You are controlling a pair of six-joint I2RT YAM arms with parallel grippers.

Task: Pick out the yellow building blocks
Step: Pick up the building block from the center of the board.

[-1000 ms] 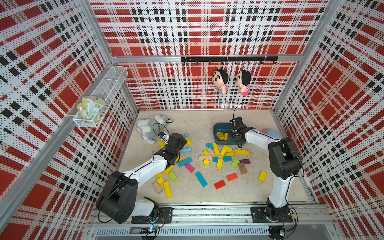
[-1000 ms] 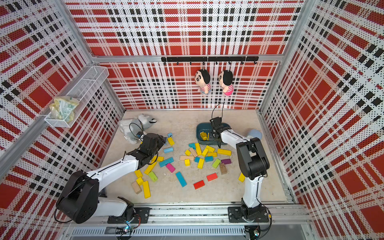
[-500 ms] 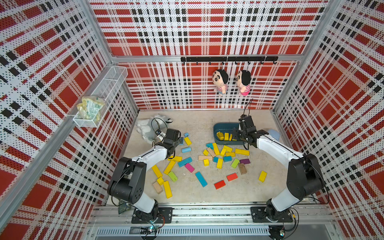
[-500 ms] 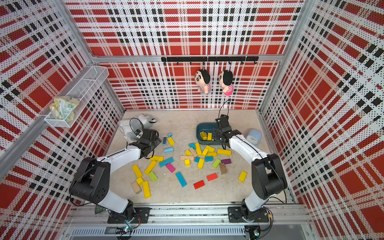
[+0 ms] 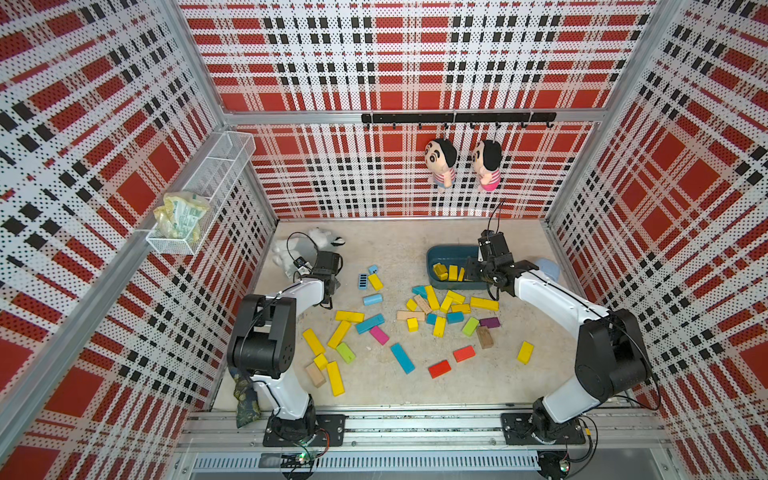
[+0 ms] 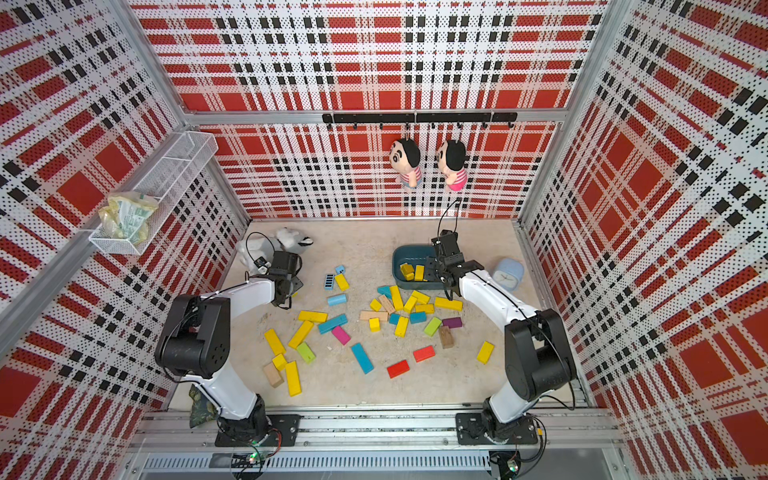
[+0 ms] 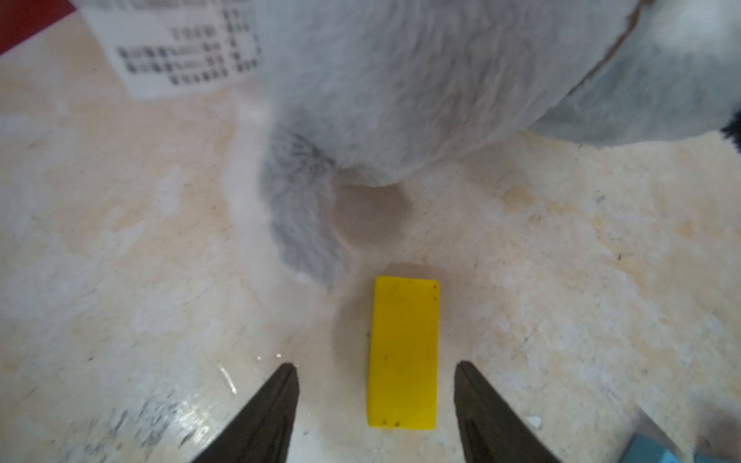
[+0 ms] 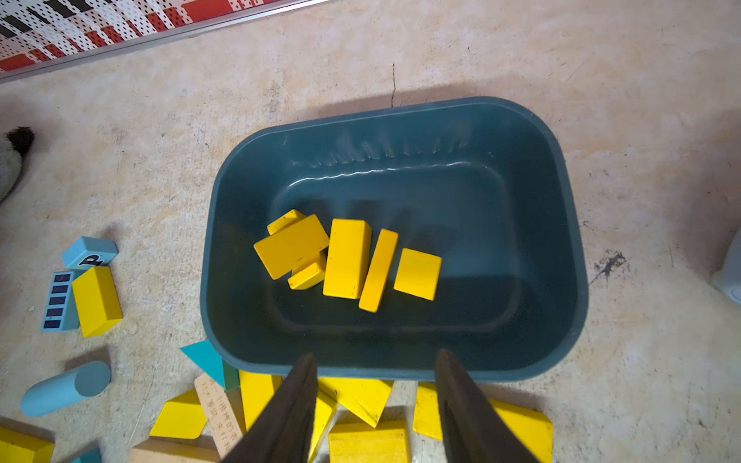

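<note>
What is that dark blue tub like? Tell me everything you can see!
The tub is dark blue-green, smooth and shiny like plastic, a rounded-corner rectangle with sloping walls. It sits upright on the beige floor, toward the back wall in both top views. About six yellow blocks lie piled inside. Loose blocks crowd against its near outer wall.
</note>
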